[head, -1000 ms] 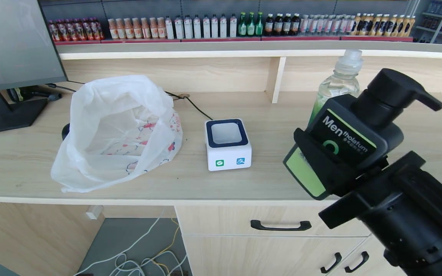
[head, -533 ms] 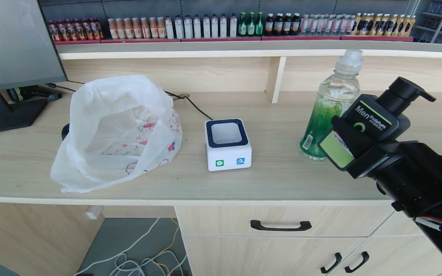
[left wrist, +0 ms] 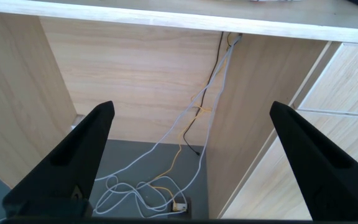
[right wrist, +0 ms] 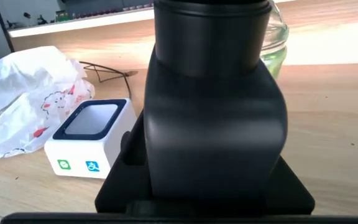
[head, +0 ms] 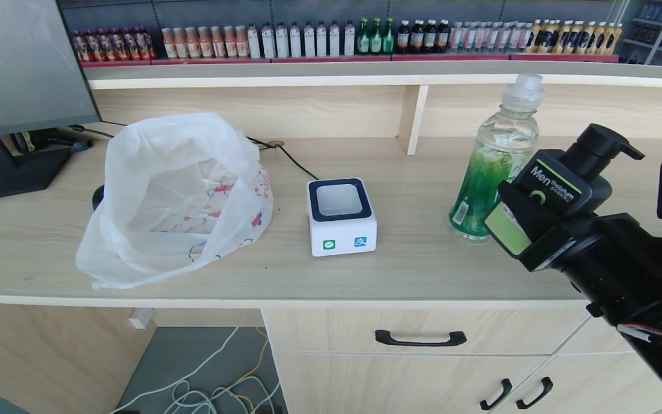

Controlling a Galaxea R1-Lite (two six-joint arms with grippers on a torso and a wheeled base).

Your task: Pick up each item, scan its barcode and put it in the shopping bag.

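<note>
Head view: right gripper (head: pixel 541 244) clamps the pump bottle (head: pixel 555 187) near the counter's (head: pixel 411 270) right front edge; shopping bag (head: pixel 176 195), left end, looks empty; green bottle (head: pixel 495 161) waits. Left wrist view: left gripper (left wrist: pixel 185 155) gapes wide below the counter edge. Right wrist view: scanner (right wrist: pixel 89 140) lies ahead, so scanning and bagging apparently remain.

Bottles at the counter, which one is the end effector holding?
The black pump bottle, gripped in the right end effector; the clear green-labelled bottle stands upright on the counter.

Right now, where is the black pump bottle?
The black pump bottle is on the robot's right in the head view, held by the right claw beside the green bottle.
</note>
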